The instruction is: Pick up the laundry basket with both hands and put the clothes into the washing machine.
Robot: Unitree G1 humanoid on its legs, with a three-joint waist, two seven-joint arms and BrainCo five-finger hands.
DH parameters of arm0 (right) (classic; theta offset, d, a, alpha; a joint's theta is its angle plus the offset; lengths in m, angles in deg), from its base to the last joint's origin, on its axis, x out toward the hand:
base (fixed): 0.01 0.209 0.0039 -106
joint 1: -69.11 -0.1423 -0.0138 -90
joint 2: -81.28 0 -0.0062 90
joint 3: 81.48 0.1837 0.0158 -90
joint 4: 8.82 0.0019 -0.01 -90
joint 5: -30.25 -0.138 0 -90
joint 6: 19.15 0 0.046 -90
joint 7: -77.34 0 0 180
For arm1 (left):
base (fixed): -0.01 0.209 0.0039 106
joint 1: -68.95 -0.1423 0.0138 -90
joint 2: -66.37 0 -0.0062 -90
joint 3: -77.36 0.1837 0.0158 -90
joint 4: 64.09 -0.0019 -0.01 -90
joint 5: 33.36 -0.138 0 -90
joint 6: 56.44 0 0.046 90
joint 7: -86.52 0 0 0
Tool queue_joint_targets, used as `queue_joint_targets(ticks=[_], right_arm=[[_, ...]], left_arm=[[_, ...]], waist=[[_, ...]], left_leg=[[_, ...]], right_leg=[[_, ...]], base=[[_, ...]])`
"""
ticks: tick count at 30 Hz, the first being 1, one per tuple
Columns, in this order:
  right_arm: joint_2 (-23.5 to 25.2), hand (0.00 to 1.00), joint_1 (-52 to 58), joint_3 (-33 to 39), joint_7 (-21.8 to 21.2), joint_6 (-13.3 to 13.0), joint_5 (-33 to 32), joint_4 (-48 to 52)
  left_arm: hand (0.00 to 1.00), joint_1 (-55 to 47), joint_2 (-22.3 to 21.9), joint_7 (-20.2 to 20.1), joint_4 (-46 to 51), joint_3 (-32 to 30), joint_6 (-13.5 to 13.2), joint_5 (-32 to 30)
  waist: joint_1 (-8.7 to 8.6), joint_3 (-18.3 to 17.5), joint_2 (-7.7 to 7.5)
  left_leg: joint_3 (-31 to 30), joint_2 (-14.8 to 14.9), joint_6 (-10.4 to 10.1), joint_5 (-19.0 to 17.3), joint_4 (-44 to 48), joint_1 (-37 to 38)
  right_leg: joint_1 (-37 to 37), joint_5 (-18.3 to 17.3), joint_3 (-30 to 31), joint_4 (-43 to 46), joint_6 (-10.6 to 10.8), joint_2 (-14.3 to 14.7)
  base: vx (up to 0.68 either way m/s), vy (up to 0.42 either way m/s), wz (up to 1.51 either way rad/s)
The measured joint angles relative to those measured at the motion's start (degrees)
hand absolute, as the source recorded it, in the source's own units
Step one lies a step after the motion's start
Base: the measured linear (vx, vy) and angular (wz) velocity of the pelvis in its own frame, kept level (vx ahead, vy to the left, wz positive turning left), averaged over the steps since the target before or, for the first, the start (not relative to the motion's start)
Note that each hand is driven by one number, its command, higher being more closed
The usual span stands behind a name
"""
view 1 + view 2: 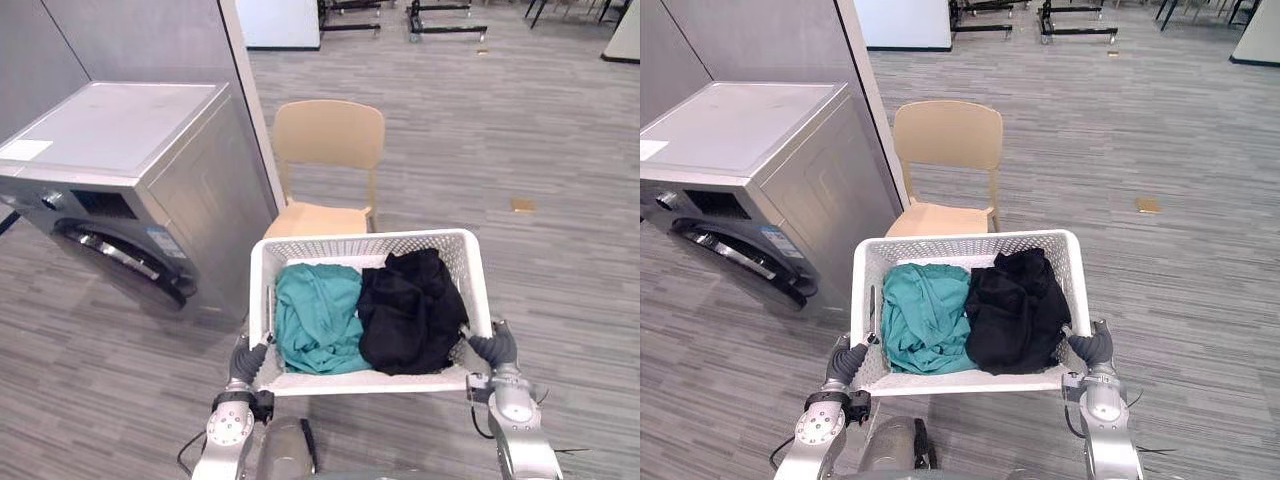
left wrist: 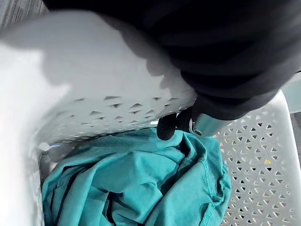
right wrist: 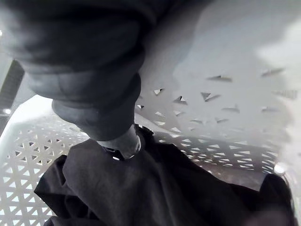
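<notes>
A white perforated laundry basket (image 1: 360,240) hangs in front of me, off the floor, between both hands. In it a teal garment (image 1: 318,315) lies on the left and a black garment (image 1: 410,310) on the right. My left hand (image 1: 247,358) grips the basket's left rim; its dark-tipped fingers (image 2: 167,126) hook over the rim above the teal cloth (image 2: 141,188). My right hand (image 1: 493,347) grips the right rim, with a finger (image 3: 123,143) curled inside against the black cloth (image 3: 155,188). The grey washing machine (image 1: 120,190) stands ahead on the left, its round dark door (image 1: 125,262) facing the near side.
A beige chair (image 1: 328,140) stands just beyond the basket, beside the washing machine and a grey partition wall (image 1: 150,40). A small brown scrap (image 1: 522,205) lies on the grey plank floor to the right. Black furniture legs (image 1: 445,25) stand far back.
</notes>
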Motion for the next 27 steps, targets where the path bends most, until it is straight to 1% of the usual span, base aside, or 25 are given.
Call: queue_joint_targets(ticks=[1, 2, 3, 4, 5, 6, 8, 10, 11, 12, 13, 14, 15, 16, 17, 18, 19, 20, 21, 22, 23, 24, 25, 26, 27], right_arm=[[-0.1, 1.0, 0.0, 0.5, -0.1, 0.0, 0.0, -0.5], [0.0, 1.0, -0.2, 0.5, -0.1, 0.0, 0.1, -0.9], [0.5, 1.0, -0.2, 0.3, -0.2, 0.0, 0.1, -1.6], [0.8, 1.0, -0.1, 0.2, -0.2, 0.0, 0.2, -2.2], [1.2, 1.0, -0.1, -0.4, -0.2, 0.0, 0.2, -3.3], [1.6, 1.0, -0.2, -0.6, -0.1, 0.0, 0.2, -4.5], [2.0, 1.0, -0.4, -0.9, -0.1, 0.0, 0.1, -4.7], [1.7, 1.0, -1.0, -0.9, -0.1, 0.0, 0.2, -4.7], [1.5, 1.0, -1.3, -0.9, -0.1, 0.0, 0.2, -4.7], [1.4, 1.0, -1.3, -0.9, -0.1, 0.0, 0.1, -4.7], [1.4, 1.0, -1.2, -0.9, -0.1, 0.0, 0.1, -4.7], [1.0, 1.0, -1.0, -0.8, 0.0, 0.0, 0.1, -4.8], [0.5, 1.0, -0.9, -0.9, -0.1, 0.1, 0.1, -4.7], [0.5, 1.0, -0.7, -0.9, -0.1, 0.1, 0.1, -4.5], [0.5, 1.0, 0.7, -0.9, 0.1, 0.1, 0.1, -2.5], [0.5, 1.0, 2.5, -1.0, 0.2, 0.1, 0.0, 0.3], [0.5, 1.0, 3.3, -1.1, 0.2, 0.1, 0.0, 1.6], [0.5, 1.0, 4.1, -1.1, 0.4, 0.1, 0.0, 3.7], [0.4, 1.0, 4.1, -1.0, 0.7, 0.0, 0.0, 5.2], [0.4, 1.0, 3.9, -1.0, 1.1, -0.1, 0.0, 5.4], [0.5, 1.0, 3.1, -1.0, 1.6, -0.2, -0.2, 5.3], [0.4, 1.0, 2.3, -1.0, 1.7, -0.2, -0.6, 4.4], [0.4, 1.0, 1.9, -1.0, 1.7, -0.2, -0.8, 3.8], [0.4, 1.0, 1.2, -1.0, 1.8, -0.2, -1.2, 2.4], [0.1, 1.0, -0.2, -1.0, 2.2, -0.3, -1.3, 0.6]], left_arm=[[1.0, 0.0, 0.1, 0.0, -0.4, 0.3, 0.0, 0.0], [1.0, 0.0, 0.5, 0.0, -0.9, 0.4, 0.0, 0.0], [1.0, 0.1, 1.5, 0.0, -1.4, 0.4, 0.1, 0.1], [1.0, 0.1, 2.1, 0.0, -1.7, 0.5, 0.3, 0.1], [1.0, -0.1, 2.7, 0.0, -1.7, 0.7, 0.4, 0.1], [1.0, -0.3, 3.1, 0.1, -1.7, 0.7, 0.4, 0.1], [1.0, -0.2, 3.7, 0.2, -1.6, 0.6, 0.4, 0.1], [1.0, -0.1, 3.8, 0.2, -1.6, 0.6, 0.4, 0.1], [1.0, 0.1, 3.8, 0.2, -1.6, 0.7, 0.4, 0.1], [1.0, 0.1, 3.8, 0.2, -1.6, 0.7, 0.4, 0.1], [1.0, 0.1, 3.8, 0.2, -1.8, 0.8, 0.4, 0.0], [1.0, 0.4, 3.2, 0.2, -3.2, 0.9, 0.4, -0.2], [1.0, 0.0, 2.1, 0.2, -3.2, 0.9, 0.3, -0.6], [1.0, 0.1, 2.0, 0.2, -3.2, 0.9, 0.3, -0.8], [1.0, 0.5, 1.6, 0.1, -3.2, 0.9, 0.3, -1.0], [1.0, 0.4, 1.1, 0.1, -2.8, 0.5, 0.3, -1.0], [1.0, 0.1, 1.1, 0.1, -2.6, 0.5, 0.3, -1.0], [1.0, 0.0, 0.9, 0.1, -2.5, 0.5, 0.2, -1.0], [1.0, 0.0, 0.8, 0.2, -1.9, 0.4, 0.2, -1.0], [1.0, 0.0, 0.7, 0.2, -1.4, 0.4, 0.1, -1.0], [1.0, 0.4, 0.5, 0.4, -0.9, 0.3, -0.2, -1.0], [1.0, 0.8, 0.5, 0.5, -0.9, 0.2, -0.2, -1.0], [1.0, 1.1, 0.5, 0.7, -1.0, 0.2, -0.2, -1.0], [1.0, 2.2, 0.6, 1.3, -1.6, 0.3, -0.2, -1.0], [1.0, 3.7, 0.8, 2.1, -3.1, 0.9, -0.3, -1.0]], waist=[[0.04, 0.0, 0.15], [0.01, 0.2, -0.02], [-0.21, 0.6, -0.79], [-0.78, 0.6, -1.12], [-1.56, 0.6, -1.36], [-1.76, 0.6, -1.18], [-1.66, 0.7, -1.18], [-1.85, 0.7, -1.1], [-1.97, 0.7, -1.05], [-2.06, 0.6, -1.16], [-2.45, 0.4, -1.63], [-3.06, 0.3, -0.1], [-2.98, -0.1, 0.87], [-3.03, 0.0, 0.98], [-3.07, 0.5, 1.41], [-2.47, 0.9, 1.61], [-1.55, 0.9, 1.67], [-0.8, 0.9, 1.55], [-0.24, 1.1, 1.33], [0.04, 1.1, 1.21], [0.14, 1.1, 1.39], [0.09, 1.0, 1.56], [0.08, 1.0, 1.64], [0.05, 0.9, 1.89], [0.09, 1.2, 3.43]], left_leg=[[0.3, -0.4, 0.3, -2.0, 0.6, 0.9], [0.9, -1.0, 0.5, -3.3, 0.2, 2.6], [2.0, -2.2, 0.9, -4.1, -1.4, 6.1], [2.3, -2.8, 1.1, -4.2, -2.3, 8.0], [2.4, -3.7, 1.1, -4.2, -4.1, 10.7], [2.4, -4.2, 1.2, -4.2, -7.4, 14.8], [2.8, -4.4, 1.5, -4.3, -10.8, 18.8], [2.7, -4.3, 1.8, -4.5, -13.1, 21.6], [2.5, -4.2, 1.7, -4.5, -14.1, 22.8], [2.3, -4.2, 1.2, -4.8, -14.2, 23.2], [1.5, -4.6, -0.7, -6.0, -13.7, 24.0], [-0.3, -3.7, -1.3, -6.5, -13.4, 24.7], [-1.9, -2.5, -1.4, -6.5, -11.2, 24.3], [-2.3, -1.9, -1.4, -6.5, -8.6, 23.3], [-2.7, -0.3, -1.8, -6.3, 0.2, 20.2], [-2.4, 2.4, -4.9, -4.8, 13.2, 14.6], [-1.7, 4.0, -4.9, -4.7, 18.7, 12.6], [-1.2, 6.6, -4.7, -4.9, 24.7, 9.1], [-1.3, 8.8, -4.3, -5.1, 25.6, 6.0], [-1.6, 9.6, -4.1, -5.2, 24.3, 4.6], [-2.5, 10.1, -4.0, -5.3, 19.4, 2.9], [-4.2, 9.6, -4.1, -5.2, 12.0, 2.5], [-5.0, 9.3, -4.3, -4.8, 7.8, 2.6], [-6.7, 8.5, -4.9, -1.3, -0.4, 3.1], [-8.5, 8.5, -9.1, 5.2, -6.3, 3.7]], right_leg=[[-2.2, -0.6, 0.2, 6.2, 1.0, -0.7], [-6.8, -0.7, 1.2, 17.0, 2.4, -1.9], [-14.0, 0.7, 3.4, 33.6, 5.6, -3.7], [-16.8, 0.7, 3.7, 40.8, 5.5, -4.4], [-19.9, 0.3, 2.6, 47.7, 4.6, -5.0], [-22.9, -1.2, 0.8, 50.9, 2.0, -4.6], [-26.4, -2.4, -2.5, 48.2, 0.0, -3.0], [-29.6, -3.9, -5.7, 39.2, -2.1, 0.0], [-30.1, -3.5, -6.6, 30.2, -2.9, 2.2], [-30.1, -2.2, -6.4, 25.0, -3.8, 3.3], [-28.8, 6.3, -5.1, 16.1, -6.1, 5.0], [-27.3, 6.9, -5.3, 15.6, -7.2, 5.9], [-25.8, 6.0, -6.0, 14.4, -7.7, 6.8], [-25.1, 5.4, -6.5, 13.8, -7.7, 6.9], [-22.5, 4.7, -7.8, 12.6, -8.0, 7.3], [-19.7, 4.0, -8.4, 11.4, -8.9, 7.7], [-18.6, 3.6, -8.3, 10.9, -9.2, 7.9], [-16.6, 3.1, -8.4, 10.1, -9.2, 7.9], [-15.5, 3.0, -8.3, 9.0, -9.0, 7.8], [-15.3, 3.0, -8.2, 8.6, -8.9, 7.6], [-15.2, 3.0, -8.0, 8.3, -8.7, 7.1], [-15.3, 3.2, -7.7, 7.7, -8.1, 6.4], [-15.5, 3.4, -7.5, 7.7, -7.9, 6.2], [-16.3, 3.5, -7.1, 7.8, -6.6, 5.7], [-17.7, 2.7, -6.0, 8.6, -4.0, 6.2]], base=[[0.41, 0.308, -0.12], [0.38, 0.284, -0.24], [0.38, 0.223, -0.14], [0.38, 0.192, 0.04], [0.38, 0.136, 0.12], [0.37, 0.112, 0.0], [0.39, 0.064, -0.08], [0.36, -0.018, 0.06], [0.27, -0.039, 0.13], [0.34, -0.066, 0.26], [0.36, -0.094, 0.36], [0.45, -0.124, 0.34], [0.38, -0.119, 0.25], [0.34, -0.149, 0.33], [0.31, -0.162, 0.43], [0.29, -0.138, 0.31], [0.28, -0.071, 0.02], [0.25, -0.031, -0.13], [0.24, -0.019, -0.09], [0.21, 0.026, -0.07], [0.2, 0.147, -0.1], [0.19, 0.189, -0.1], [0.16, 0.267, -0.13], [0.12, 0.293, -0.26], [0.11, 0.279, -0.26]])
